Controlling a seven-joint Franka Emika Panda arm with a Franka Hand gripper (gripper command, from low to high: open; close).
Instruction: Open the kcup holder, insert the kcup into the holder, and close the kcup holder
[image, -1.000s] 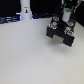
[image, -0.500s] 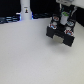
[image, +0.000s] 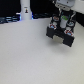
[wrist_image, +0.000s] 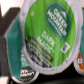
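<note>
In the exterior view, the black boxy kcup holder (image: 61, 36) stands on the white table at the back right. My gripper (image: 62, 25) hangs right above it, its fingers reaching down to the holder's top. In the wrist view, the kcup (wrist_image: 47, 35) fills most of the picture. It is a green and white "Green Mountain Dark Magic" lid with a white rim, very close to the camera and tilted. It sits between my fingers, which show on either side of it. The kcup shows as a small white cup between the fingers in the exterior view.
A white bottle-like post (image: 25, 12) stands at the back on the exterior view's left, before a dark backdrop. The white table (image: 30, 55) stretches toward the front. Parts of other pods (wrist_image: 26, 75) show at the edges of the wrist view.
The arm has come down toward the holder with the kcup; nothing else has visibly moved.
</note>
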